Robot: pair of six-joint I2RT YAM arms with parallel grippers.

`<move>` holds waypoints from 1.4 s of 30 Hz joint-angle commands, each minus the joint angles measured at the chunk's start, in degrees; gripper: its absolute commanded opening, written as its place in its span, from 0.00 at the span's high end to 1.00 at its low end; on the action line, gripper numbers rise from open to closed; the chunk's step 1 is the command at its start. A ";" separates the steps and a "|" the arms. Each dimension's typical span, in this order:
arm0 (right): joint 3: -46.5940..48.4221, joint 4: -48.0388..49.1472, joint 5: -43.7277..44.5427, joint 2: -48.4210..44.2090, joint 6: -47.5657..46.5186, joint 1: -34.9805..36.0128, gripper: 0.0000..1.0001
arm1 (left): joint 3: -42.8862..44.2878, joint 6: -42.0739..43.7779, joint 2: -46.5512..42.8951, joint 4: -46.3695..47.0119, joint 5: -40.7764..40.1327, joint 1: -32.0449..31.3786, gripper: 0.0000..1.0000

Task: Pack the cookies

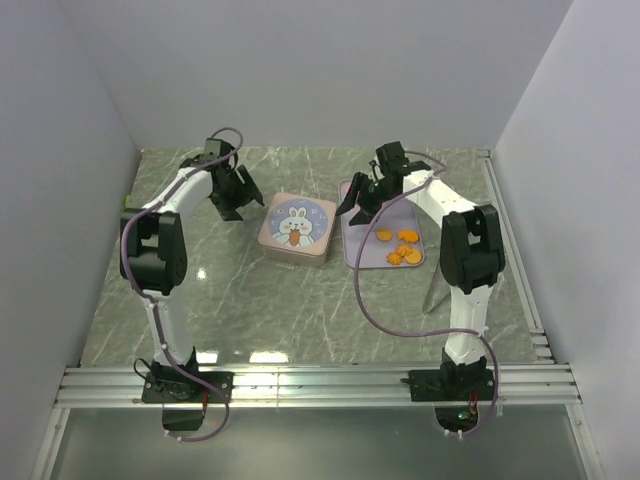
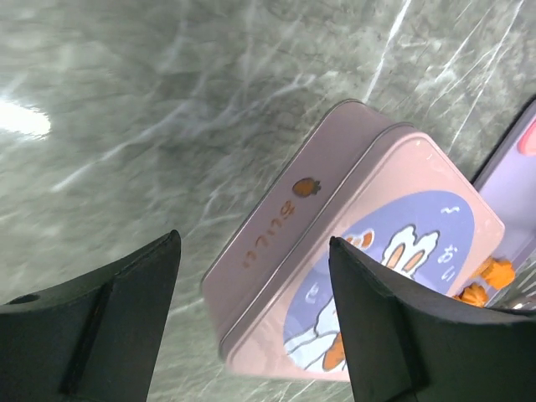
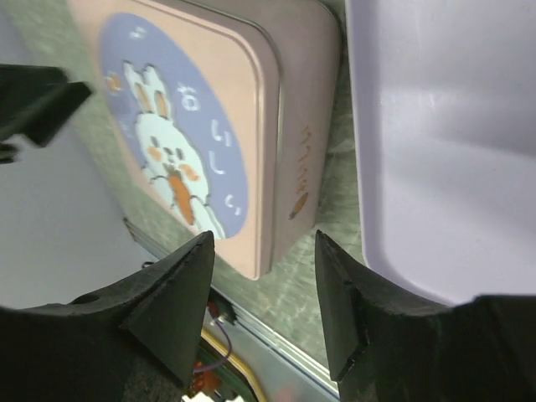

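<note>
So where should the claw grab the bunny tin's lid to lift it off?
Probably the bunny lid by its thin rim, gripping it at one edge or corner. It lies flat and shut on the tin, its top broad and smooth, so only the upright rim gives the open left claw something to squeeze.

- This looks like a robot test cell in a laboratory.
- Plain white panel walls [image 1: 330, 70] close the work area at the back and on both sides.
- The grey-green marble-pattern table top [image 1: 300, 310] ends at the near edge in silver aluminium profile rails [image 1: 320, 385].
- A left white-and-black robot arm [image 1: 172, 320] and a right white-and-black robot arm [image 1: 465, 320] stand bolted on these rails.
- Loose purple cables [image 1: 363, 300] run along both arms.
</note>
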 commanded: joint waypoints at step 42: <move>22.92 -1.59 -1.66 18.12 2.03 11.28 0.37 | -16.13 0.43 -25.21 3.96 -0.18 5.17 0.22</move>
